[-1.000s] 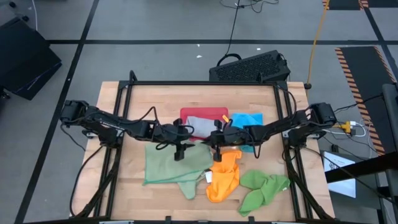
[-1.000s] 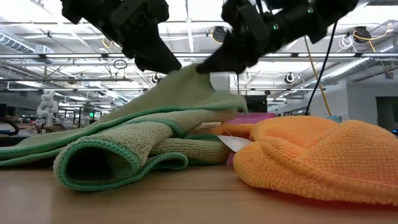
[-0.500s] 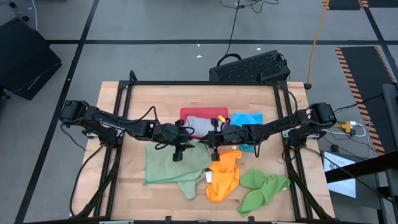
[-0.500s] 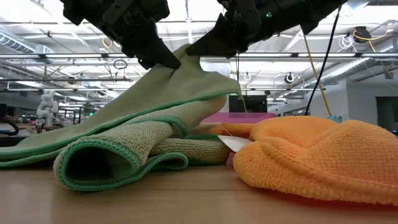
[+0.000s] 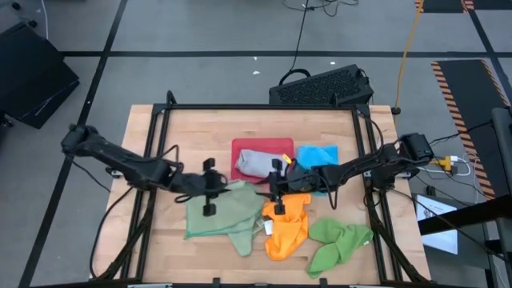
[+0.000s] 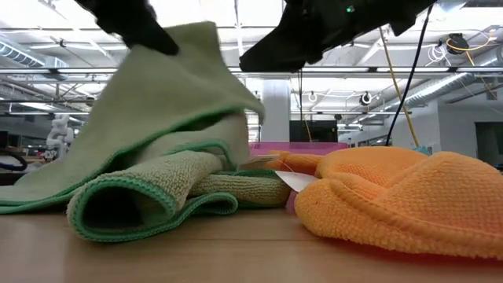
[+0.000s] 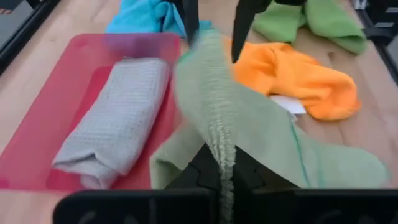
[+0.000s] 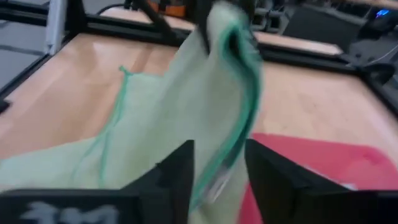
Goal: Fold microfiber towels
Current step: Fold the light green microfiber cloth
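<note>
Sage green towel [image 7: 214, 112] pinched in left gripper [image 7: 219, 177] jaws.

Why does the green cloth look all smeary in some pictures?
In the right wrist view the sage green towel is streaked with motion blur; in the low view its lifted edge is soft too; in the high view everything looks sharp, like the orange towel.

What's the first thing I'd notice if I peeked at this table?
The big sage green towel being lifted near the table's middle, pinched by the left end effector, with the right end effector open beside it. Next, the bright orange towel crumpled at the front, and the red tray behind holding a grey-blue towel.
</note>
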